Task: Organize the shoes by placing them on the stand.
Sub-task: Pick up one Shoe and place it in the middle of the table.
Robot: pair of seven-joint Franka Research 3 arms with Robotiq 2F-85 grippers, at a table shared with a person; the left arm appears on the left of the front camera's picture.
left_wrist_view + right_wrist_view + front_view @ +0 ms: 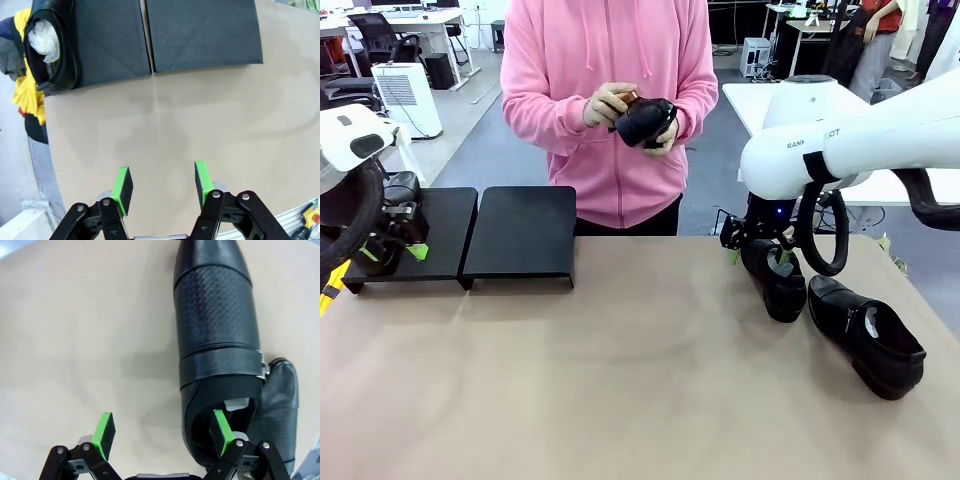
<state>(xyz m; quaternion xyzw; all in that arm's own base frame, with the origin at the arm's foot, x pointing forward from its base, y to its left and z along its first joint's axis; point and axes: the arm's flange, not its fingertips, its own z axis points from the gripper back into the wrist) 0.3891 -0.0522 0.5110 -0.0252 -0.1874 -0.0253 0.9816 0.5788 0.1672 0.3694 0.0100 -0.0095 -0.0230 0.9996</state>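
Observation:
The stand (520,235) is two flat black sections at the table's far left. One black shoe (50,45) lies on the outer section of the stand (205,35). My left gripper (392,252) hangs open in front of it, and nothing is between its fingers (162,182). At the right, my right gripper (758,258) is open over a shoe (780,285). In the right wrist view one green pad (220,427) sits inside that shoe's (215,330) opening and the other outside, over the bare table. A second shoe (865,335) lies beside it. The person holds another shoe (645,122).
The person in a pink hoodie (610,60) stands at the far edge, with a small brown brush (630,98) against the held shoe. The brown tabletop (620,370) is bare in the middle. A white table (750,100) stands behind my right arm.

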